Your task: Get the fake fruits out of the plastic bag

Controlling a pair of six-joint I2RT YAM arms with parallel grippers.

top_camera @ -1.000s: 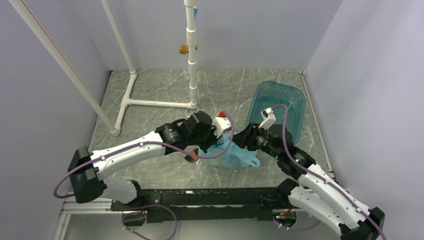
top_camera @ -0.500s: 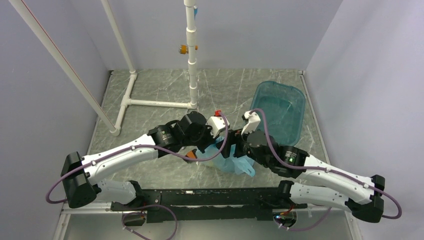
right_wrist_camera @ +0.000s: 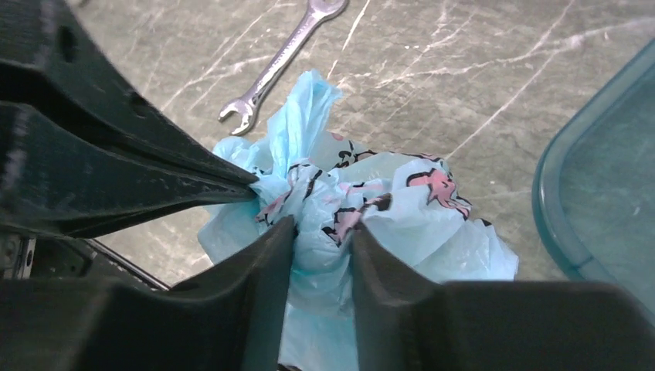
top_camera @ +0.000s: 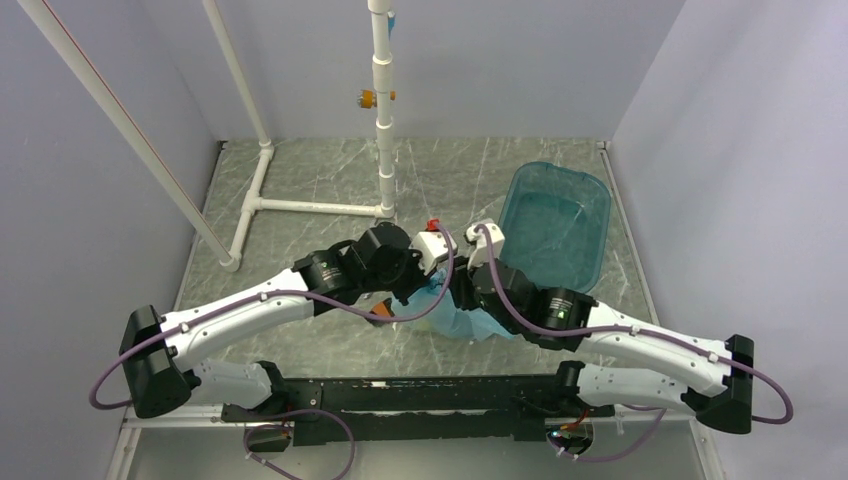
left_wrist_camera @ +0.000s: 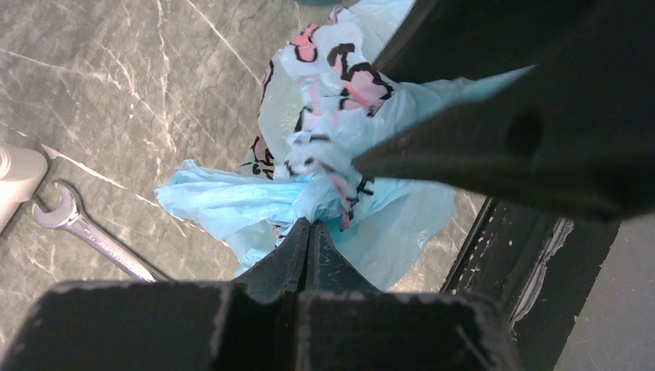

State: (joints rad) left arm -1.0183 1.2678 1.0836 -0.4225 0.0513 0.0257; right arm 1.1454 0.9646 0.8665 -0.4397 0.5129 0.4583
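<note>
The light blue plastic bag (top_camera: 470, 322) with pink and black print is held up crumpled over the table between my two arms. It also shows in the left wrist view (left_wrist_camera: 340, 116) and the right wrist view (right_wrist_camera: 402, 209). My left gripper (left_wrist_camera: 310, 224) is shut on a bunched fold of the bag. My right gripper (right_wrist_camera: 323, 232) comes from the other side, its jaws narrowed onto a bunch of the bag beside the left fingertips (right_wrist_camera: 232, 182). No fruit shows; the bag's inside is hidden. A small orange bit (top_camera: 384, 316) peeks from under my left arm, and I cannot tell what it is.
A rigid teal tub (top_camera: 560, 215) stands just right of the bag, its rim in the right wrist view (right_wrist_camera: 556, 201). A silver wrench (right_wrist_camera: 274, 69) lies on the table beyond the bag. A white pipe frame (top_camera: 300, 207) stands at the back left.
My right arm has turned its gripper and narrowed the jaws at the bag next to the left gripper. The left gripper has kept its hold and shifted slightly.
</note>
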